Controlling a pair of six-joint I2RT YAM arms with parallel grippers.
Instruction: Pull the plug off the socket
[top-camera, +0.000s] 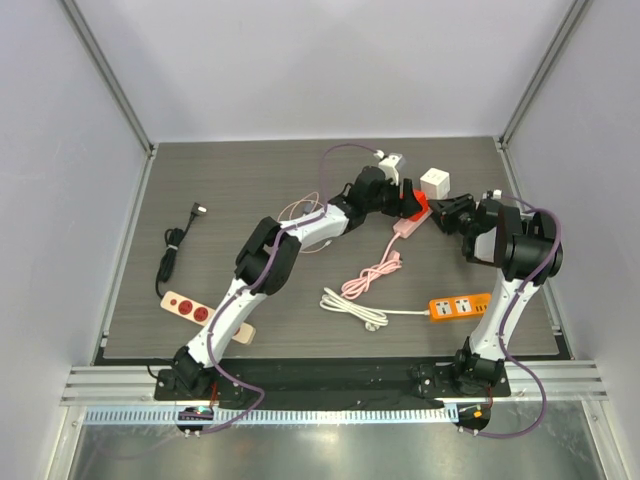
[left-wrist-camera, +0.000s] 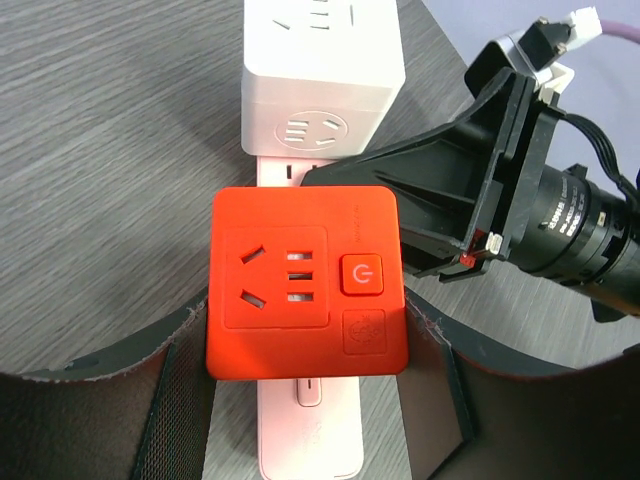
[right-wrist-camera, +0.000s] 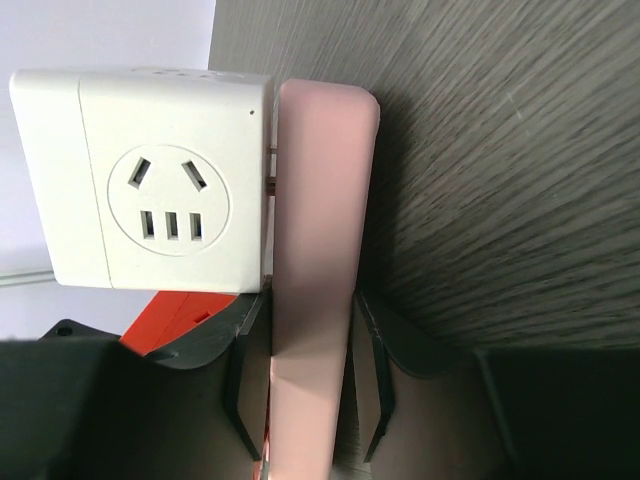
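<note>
A red cube plug adapter (left-wrist-camera: 305, 290) sits on a pink power strip (left-wrist-camera: 310, 430), next to a white cube adapter (left-wrist-camera: 322, 75) on the same strip. My left gripper (left-wrist-camera: 305, 318) is shut on the red adapter, one finger against each side. My right gripper (right-wrist-camera: 308, 340) is shut on the pink strip (right-wrist-camera: 315, 250), seen edge-on, beside the white cube (right-wrist-camera: 165, 180). It also shows in the left wrist view (left-wrist-camera: 400, 215). In the top view the left gripper (top-camera: 400, 200), the red adapter (top-camera: 418, 208) and the right gripper (top-camera: 437, 215) meet at the back middle.
The strip's pink cable (top-camera: 372, 275) trails toward the front. An orange power strip (top-camera: 460, 306) with a white cable (top-camera: 350, 305) lies at the front right. A beige strip with red buttons (top-camera: 190, 308) and a black cable (top-camera: 175, 250) lie at the left.
</note>
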